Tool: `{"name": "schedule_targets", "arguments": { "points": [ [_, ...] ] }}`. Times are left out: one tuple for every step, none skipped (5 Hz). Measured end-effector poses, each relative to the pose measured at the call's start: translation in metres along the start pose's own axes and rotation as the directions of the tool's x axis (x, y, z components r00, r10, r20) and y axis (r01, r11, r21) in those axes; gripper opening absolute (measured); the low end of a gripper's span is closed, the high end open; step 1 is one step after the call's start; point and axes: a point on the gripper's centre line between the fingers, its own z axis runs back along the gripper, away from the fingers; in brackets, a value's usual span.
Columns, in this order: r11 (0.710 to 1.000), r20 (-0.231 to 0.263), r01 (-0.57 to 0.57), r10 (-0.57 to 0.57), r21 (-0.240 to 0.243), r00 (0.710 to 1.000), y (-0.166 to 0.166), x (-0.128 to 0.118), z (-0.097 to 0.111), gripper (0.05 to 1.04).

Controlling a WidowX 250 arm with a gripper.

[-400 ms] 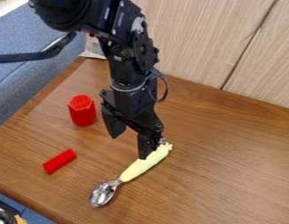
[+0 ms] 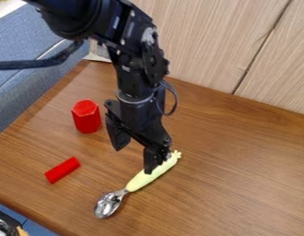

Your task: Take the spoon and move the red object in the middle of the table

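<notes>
- Evidently, our gripper (image 2: 134, 152) hangs spread apart and empty by the spoon (image 2: 139, 181).
- Left for us: grasping it, then moving the upright red block (image 2: 87, 117) or lying red bar (image 2: 62, 170).

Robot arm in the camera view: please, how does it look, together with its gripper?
The arm is black, with a bulky rounded upper joint, small bolts, pale marks on the upper part and a greyish ring above the gripper. A thin dark cable loops out beside it. The gripper is black too, with two thick, angular fingers.
</notes>
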Motion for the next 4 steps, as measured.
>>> {"name": "schedule_targets", "arguments": {
  "points": [
    [1.000, 0.003, 0.023, -0.023, -0.006, 1.000, 0.000, 0.003, -0.010, 1.000],
    [0.999, -0.005, 0.019, -0.019, -0.038, 1.000, 0.006, 0.008, -0.020, 1.000],
    [0.998, -0.020, 0.028, -0.029, -0.065, 0.999, 0.007, 0.015, -0.032, 1.000],
    [0.994, -0.015, 0.048, -0.049, -0.097, 0.999, 0.003, 0.017, -0.047, 1.000]
  ]
}}
